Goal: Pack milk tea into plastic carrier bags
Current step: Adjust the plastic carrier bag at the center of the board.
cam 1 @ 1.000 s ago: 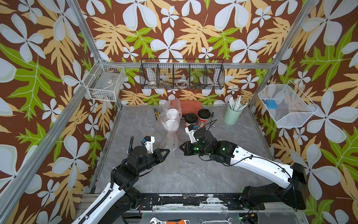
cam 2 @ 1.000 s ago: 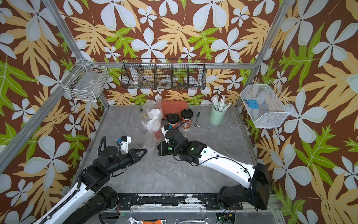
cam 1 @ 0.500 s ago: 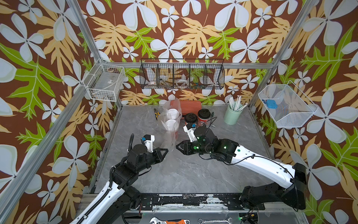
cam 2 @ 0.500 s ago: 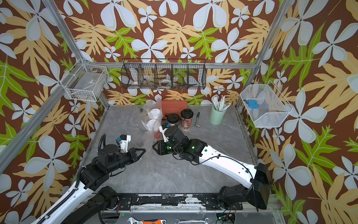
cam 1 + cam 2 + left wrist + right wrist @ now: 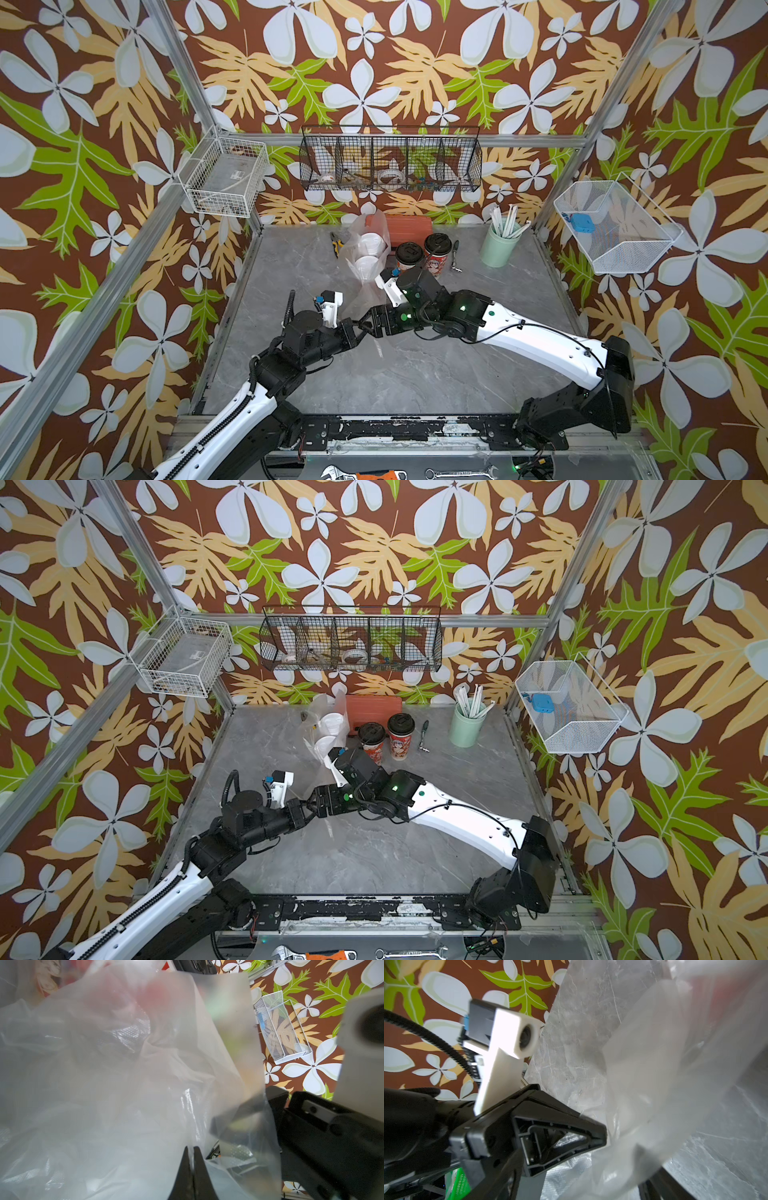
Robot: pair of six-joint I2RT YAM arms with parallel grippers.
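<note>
Two white-lidded milk tea cups [image 5: 370,251] stand inside a clear plastic carrier bag [image 5: 376,226] at the back of the table. Two black-lidded red cups [image 5: 436,249] stand bare just right of it. Thin clear bag plastic [image 5: 360,298] stretches from there down to both grippers; whether it is a separate bag I cannot tell. My left gripper [image 5: 352,328] is shut on this film, which shows pinched between its jaws [image 5: 191,1148]. My right gripper [image 5: 365,325] faces it tip to tip, fingers spread, with plastic [image 5: 664,1084] draped beside it.
A mint-green cup of white straws [image 5: 496,249] stands at the back right. A red box [image 5: 409,228] sits against the back wall, with pliers [image 5: 336,245] and a screwdriver [image 5: 456,254] nearby. Wire baskets [image 5: 615,226] hang on the walls.
My right gripper has slid left toward the left one and opened, releasing the plastic. My left gripper has closed onto the film.
</note>
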